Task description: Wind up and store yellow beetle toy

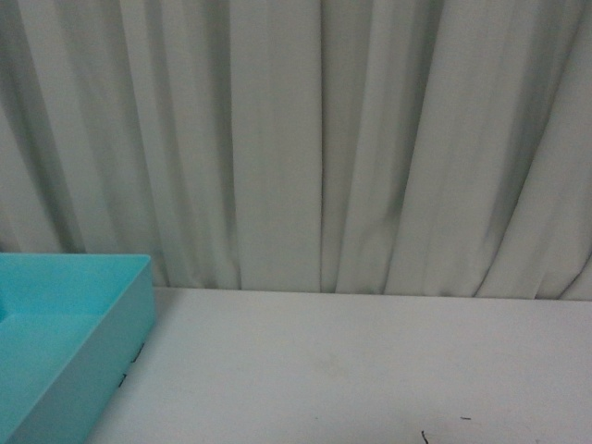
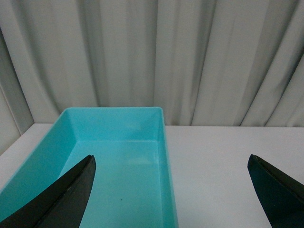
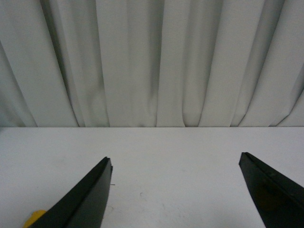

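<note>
Only a small yellow sliver of the beetle toy [image 3: 34, 217] shows in the right wrist view, at the frame's lower edge beside one black finger; the rest is hidden. My right gripper [image 3: 175, 159] is open and empty above the white table. My left gripper [image 2: 171, 157] is open and empty, its jaws spread over the near right wall of a turquoise bin [image 2: 164, 142]. The bin looks empty inside. Neither gripper shows in the front view, and the toy is not in it.
The turquoise bin [image 1: 111, 324] stands at the left of the white table [image 1: 370, 370]. A pale pleated curtain [image 1: 324, 139] hangs right behind the table's far edge. A small dark mark [image 1: 424, 435] lies near the table's front.
</note>
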`<act>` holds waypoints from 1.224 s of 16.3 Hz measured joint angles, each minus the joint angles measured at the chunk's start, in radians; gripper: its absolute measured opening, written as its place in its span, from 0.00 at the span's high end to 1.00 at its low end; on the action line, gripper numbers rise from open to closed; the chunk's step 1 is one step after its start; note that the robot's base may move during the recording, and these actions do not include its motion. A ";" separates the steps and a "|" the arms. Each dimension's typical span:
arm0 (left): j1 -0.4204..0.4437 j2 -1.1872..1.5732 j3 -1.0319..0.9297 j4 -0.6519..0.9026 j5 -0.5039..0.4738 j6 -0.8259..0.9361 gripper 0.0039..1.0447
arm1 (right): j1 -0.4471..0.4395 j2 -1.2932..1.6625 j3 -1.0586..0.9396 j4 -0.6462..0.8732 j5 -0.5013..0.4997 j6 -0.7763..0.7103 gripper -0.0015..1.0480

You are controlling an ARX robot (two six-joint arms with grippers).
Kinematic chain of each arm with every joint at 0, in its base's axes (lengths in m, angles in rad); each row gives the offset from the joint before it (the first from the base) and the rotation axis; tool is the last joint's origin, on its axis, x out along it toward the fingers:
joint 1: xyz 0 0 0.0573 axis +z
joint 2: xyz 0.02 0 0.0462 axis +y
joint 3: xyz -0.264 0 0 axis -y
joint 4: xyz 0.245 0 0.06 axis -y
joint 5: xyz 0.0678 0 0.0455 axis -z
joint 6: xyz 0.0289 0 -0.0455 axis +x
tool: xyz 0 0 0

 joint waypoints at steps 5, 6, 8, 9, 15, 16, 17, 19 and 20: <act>-0.108 0.652 0.302 -0.027 0.002 -0.146 0.06 | 0.000 0.000 0.000 0.000 0.000 0.000 0.06; -0.138 0.838 0.380 0.098 0.042 -0.107 0.06 | 0.000 0.001 0.000 -0.001 0.000 0.000 0.06; -0.183 1.143 0.492 0.197 0.104 -0.001 0.06 | 0.000 0.000 0.000 0.000 0.000 0.000 0.06; -0.200 1.270 0.540 0.194 0.132 0.067 0.06 | 0.000 0.000 0.000 0.000 0.000 0.000 0.06; -0.421 1.572 0.833 0.034 0.351 0.443 0.06 | 0.000 0.000 0.000 0.000 0.000 0.000 0.06; -0.478 1.612 0.873 0.005 0.373 0.495 0.06 | 0.000 0.000 0.000 0.000 0.000 0.000 0.06; -0.519 1.655 0.900 -0.014 0.391 0.536 0.06 | 0.000 0.000 0.000 0.000 0.000 0.000 0.06; -0.574 1.759 0.947 -0.042 0.389 0.618 0.06 | 0.000 0.000 0.000 0.000 0.000 0.000 0.06; -0.587 1.812 0.983 -0.064 0.386 0.649 0.06 | 0.000 0.000 0.000 0.000 0.000 0.000 0.06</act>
